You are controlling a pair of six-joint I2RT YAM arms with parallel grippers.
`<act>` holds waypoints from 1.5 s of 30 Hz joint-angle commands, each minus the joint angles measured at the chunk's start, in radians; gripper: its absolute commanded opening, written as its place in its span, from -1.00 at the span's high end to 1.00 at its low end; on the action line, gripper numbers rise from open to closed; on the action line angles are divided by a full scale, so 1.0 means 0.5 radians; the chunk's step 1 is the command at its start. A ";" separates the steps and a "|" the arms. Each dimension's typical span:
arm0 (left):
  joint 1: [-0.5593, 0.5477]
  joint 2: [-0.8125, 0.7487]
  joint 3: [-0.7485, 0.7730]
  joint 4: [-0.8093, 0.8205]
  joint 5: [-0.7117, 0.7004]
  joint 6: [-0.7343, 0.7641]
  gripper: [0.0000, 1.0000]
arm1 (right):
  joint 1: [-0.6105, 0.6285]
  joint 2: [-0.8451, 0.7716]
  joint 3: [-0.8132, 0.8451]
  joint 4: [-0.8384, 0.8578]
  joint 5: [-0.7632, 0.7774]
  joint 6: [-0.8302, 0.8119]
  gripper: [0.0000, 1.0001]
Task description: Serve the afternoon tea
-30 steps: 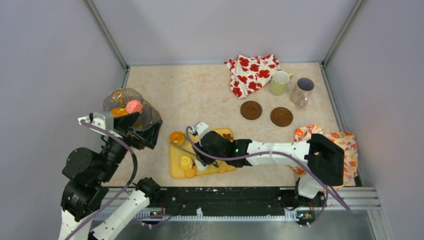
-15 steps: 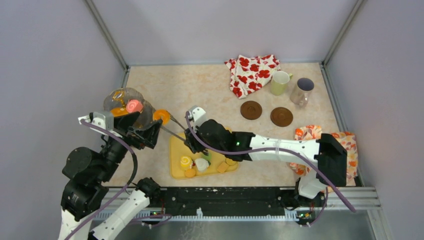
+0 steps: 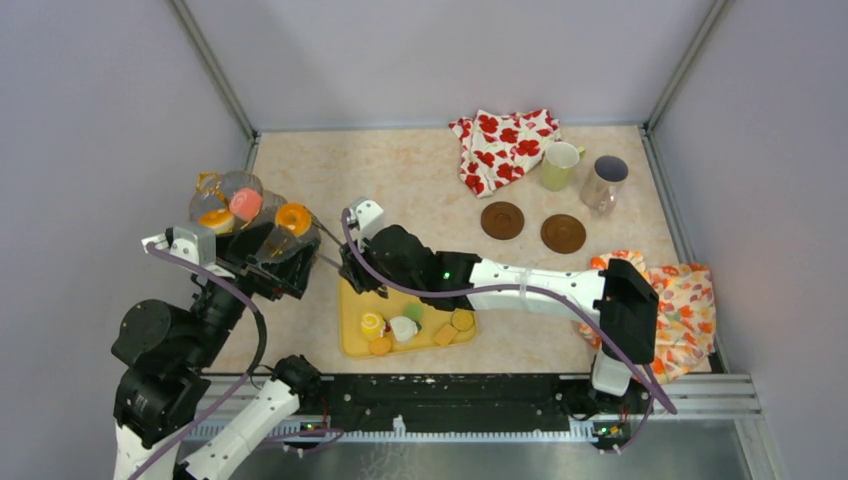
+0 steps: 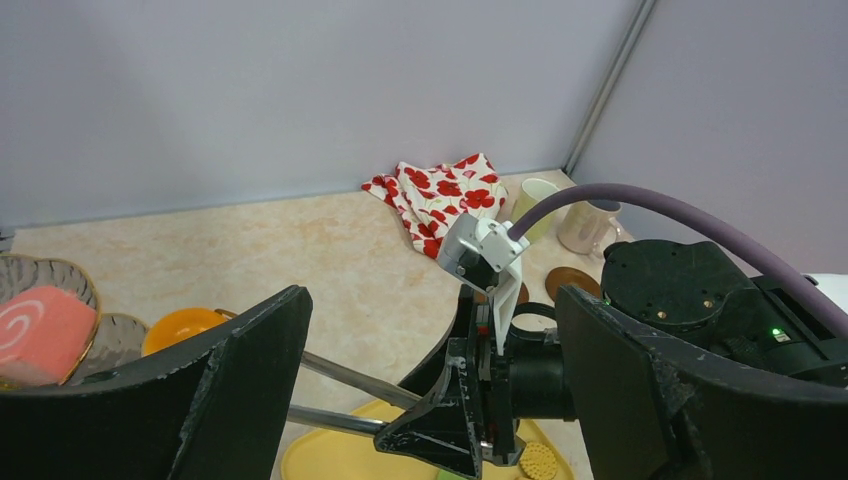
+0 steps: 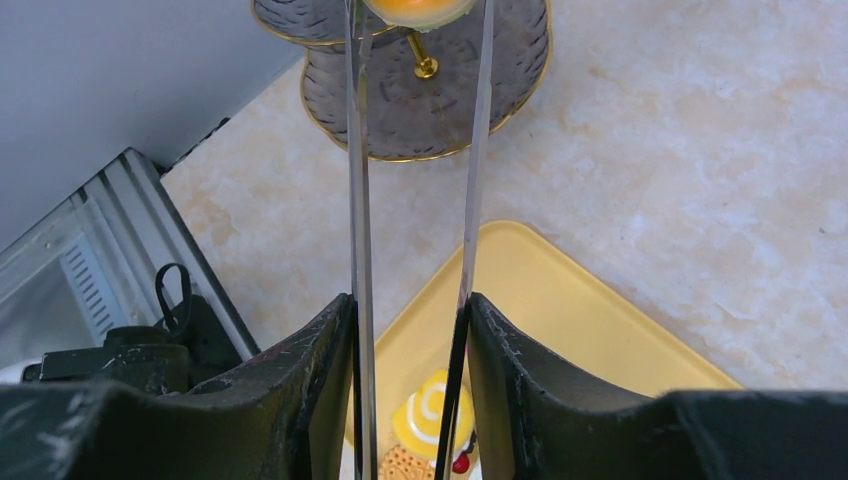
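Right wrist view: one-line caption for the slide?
Right gripper pinches tongs holding an orange tart over the tiered stand, yellow tray below.

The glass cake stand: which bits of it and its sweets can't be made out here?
- Top view: the lower tier of the stand is partly behind the left pincer.
- Left wrist view: the stand is cut by the left edge and blocked by the pincer's finger; the pink roll shows only partly.
- Right wrist view: the orange tart in the tongs is cut by the top edge; whether it touches the stand is unclear.
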 commanded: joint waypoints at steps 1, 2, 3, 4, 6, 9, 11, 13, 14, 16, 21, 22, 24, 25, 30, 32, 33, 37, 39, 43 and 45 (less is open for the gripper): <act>0.004 0.017 0.057 0.034 -0.007 0.035 -0.98 | -0.017 -0.027 0.059 0.097 0.014 0.019 0.16; 0.004 0.019 0.055 0.034 -0.007 0.034 -0.98 | -0.017 -0.028 0.059 0.098 0.013 0.021 0.16; 0.004 0.017 0.052 0.034 -0.007 0.033 -0.98 | -0.017 -0.028 0.063 0.096 0.011 0.021 0.16; 0.004 0.018 0.050 0.034 -0.004 0.032 -0.98 | -0.017 -0.026 0.066 0.094 0.008 0.019 0.16; 0.005 0.014 0.045 0.037 0.001 0.029 -0.98 | -0.017 -0.019 0.079 0.088 0.008 0.010 0.16; 0.004 0.014 0.039 0.040 0.005 0.023 -0.98 | -0.017 0.005 0.108 0.063 0.008 0.001 0.16; 0.004 0.011 0.040 0.040 0.006 0.020 -0.98 | -0.015 0.026 0.139 0.039 0.003 -0.003 0.16; 0.004 0.008 0.036 0.040 0.004 0.017 -0.98 | -0.017 0.041 0.154 0.036 -0.006 0.000 0.16; 0.004 0.009 0.037 0.042 0.003 0.017 -0.98 | -0.017 0.047 0.161 0.036 -0.007 0.000 0.16; 0.004 0.008 0.036 0.041 0.003 0.017 -0.98 | -0.017 0.061 0.177 0.039 -0.017 0.000 0.16; 0.005 0.009 0.029 0.047 -0.001 0.017 -0.98 | -0.019 0.112 0.235 0.014 -0.024 -0.008 0.15; 0.006 0.011 0.023 0.049 0.001 0.017 -0.98 | -0.020 0.129 0.252 -0.002 -0.028 -0.012 0.15; 0.005 0.011 0.017 0.053 0.005 0.014 -0.98 | -0.023 0.162 0.297 -0.034 -0.032 -0.015 0.15; 0.004 0.011 0.014 0.055 0.007 0.014 -0.98 | -0.024 0.180 0.316 -0.051 -0.035 -0.017 0.15; 0.004 0.009 0.009 0.055 0.000 0.016 -0.98 | -0.029 0.236 0.377 -0.066 -0.045 -0.020 0.15; 0.005 0.005 0.007 0.055 -0.006 0.021 -0.98 | -0.030 0.255 0.408 -0.078 -0.043 -0.023 0.15; 0.004 0.007 0.008 0.054 -0.008 0.023 -0.98 | -0.032 0.268 0.426 -0.084 -0.045 -0.029 0.15; 0.005 0.007 0.009 0.056 -0.010 0.029 -0.98 | -0.047 0.335 0.518 -0.127 -0.058 -0.045 0.14; 0.004 0.012 0.012 0.055 -0.007 0.029 -0.98 | -0.053 0.374 0.579 -0.155 -0.069 -0.051 0.14; 0.006 0.015 0.023 0.049 -0.001 0.030 -0.98 | -0.057 0.455 0.679 -0.189 -0.052 -0.076 0.14; 0.005 0.014 0.033 0.034 -0.007 0.039 -0.98 | -0.065 0.486 0.726 -0.204 -0.041 -0.086 0.14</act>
